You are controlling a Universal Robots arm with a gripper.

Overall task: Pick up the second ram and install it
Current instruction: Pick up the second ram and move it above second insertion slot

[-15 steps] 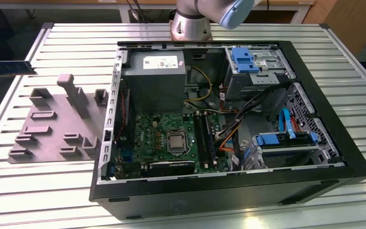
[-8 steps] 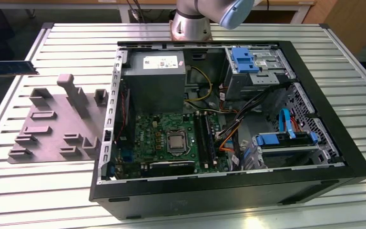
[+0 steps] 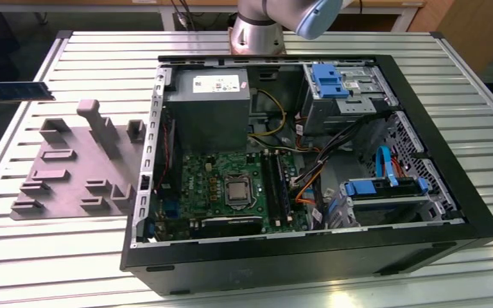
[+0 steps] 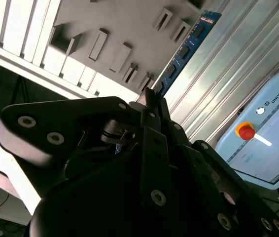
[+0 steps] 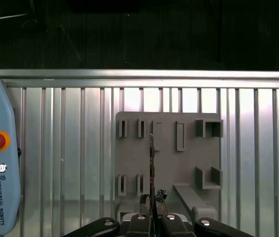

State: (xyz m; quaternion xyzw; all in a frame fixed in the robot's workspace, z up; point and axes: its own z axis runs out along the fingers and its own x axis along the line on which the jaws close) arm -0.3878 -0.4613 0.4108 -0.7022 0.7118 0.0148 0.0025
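While my gripper (image 5: pixel 152 201) is closed down to the thin width of the second ram (image 4: pixel 185 48), I have the stick by a narrow pinch, with most of its length reaching out past the fingertips (image 4: pixel 148 100). It hangs in the air near the grey holder plate (image 5: pixel 189 168), free of the posts and well apart from the open computer case (image 3: pixel 315 256). That long overhang worries me: I judge that any brush against a post or the case wall could swivel the stick in my grip. A tilted stick would meet the black sockets (image 3: pixel 274 183) on the green board (image 3: pixel 197 168) crooked and jam. The loose cables (image 3: pixel 315 168) just beside those sockets could also snag it.
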